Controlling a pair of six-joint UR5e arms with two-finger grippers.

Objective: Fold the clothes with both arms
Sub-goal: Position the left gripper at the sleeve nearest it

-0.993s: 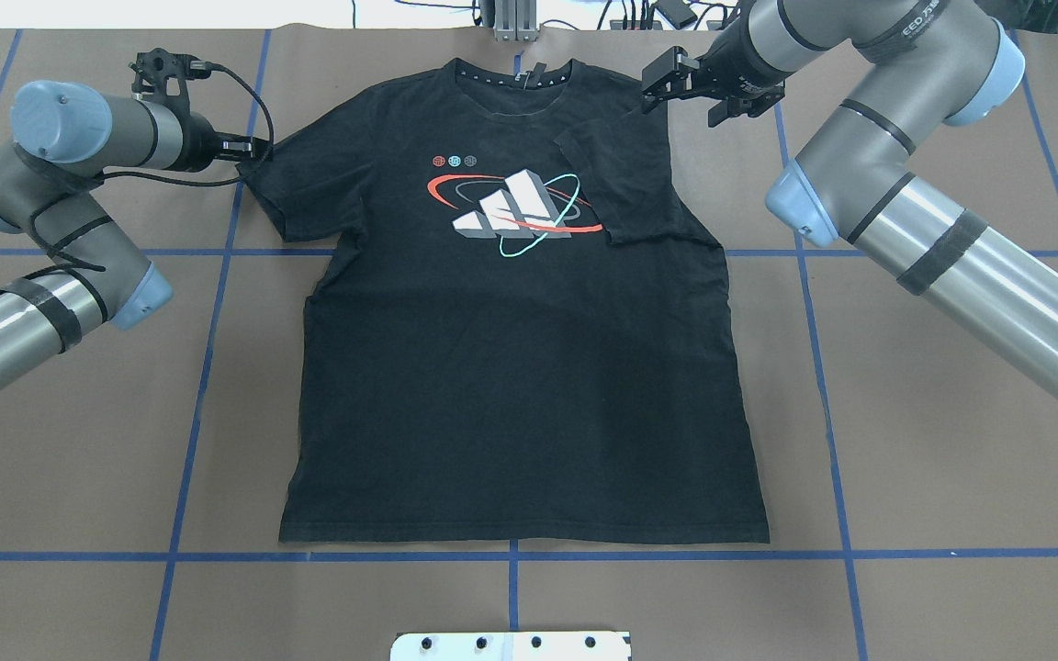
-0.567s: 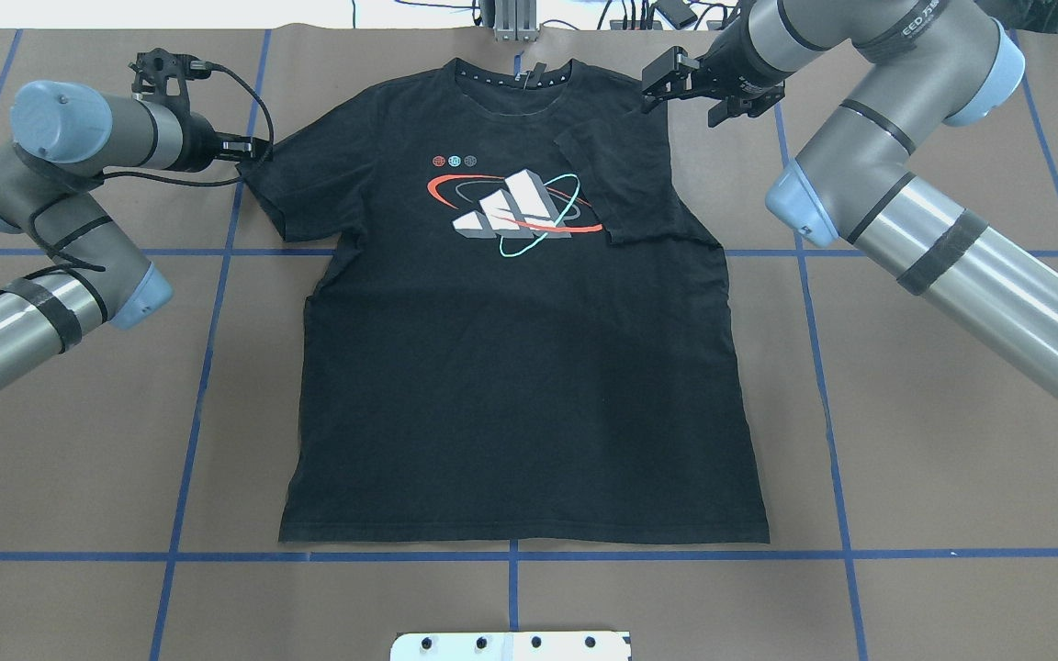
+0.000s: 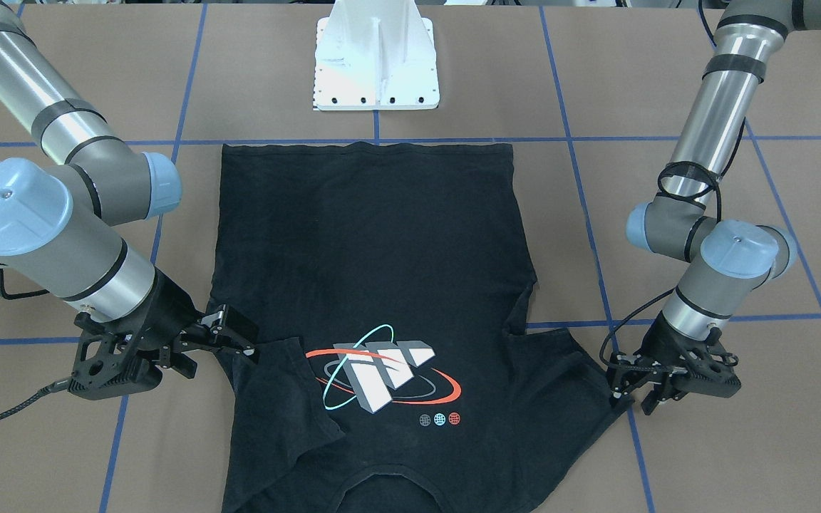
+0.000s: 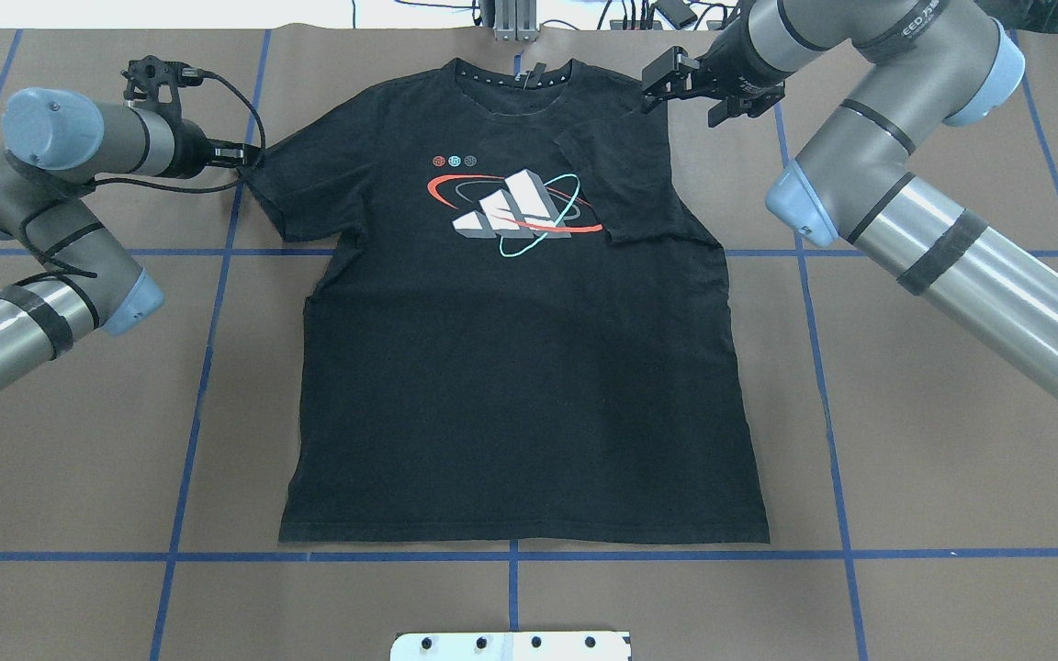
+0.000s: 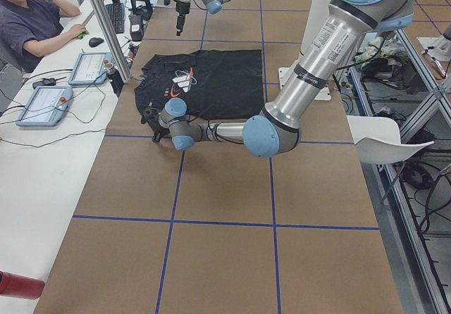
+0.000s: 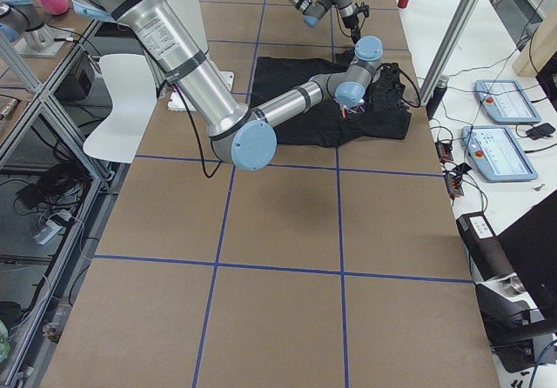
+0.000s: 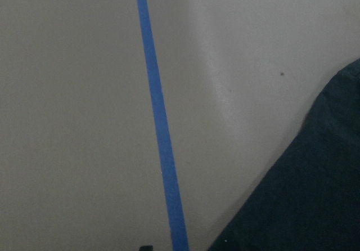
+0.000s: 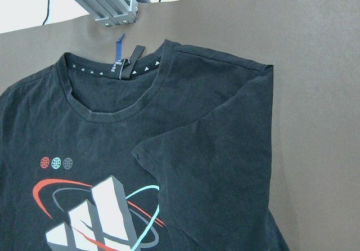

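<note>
Drew the left tool (image 4: 247, 154) slightly outward at upper left, not yet gripping the flat sleeve (image 4: 276, 188), leaving the right tool (image 4: 683, 92) spread open and empty beside the folded-in sleeve (image 4: 625, 179) of the T-shirt (image 4: 520, 386) spread mid-frame on the tabletop (image 4: 906, 459), probably starting the second sleeve fold.

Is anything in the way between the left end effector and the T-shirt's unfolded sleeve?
Nothing visible. The left end effector is at the sleeve edge of the black T-shirt; only bare brown table covering lies beside it.

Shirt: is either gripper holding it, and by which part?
The left gripper is still partly open at the sleeve edge, not holding the shirt yet; the right gripper hovers open, holding nothing.
</note>
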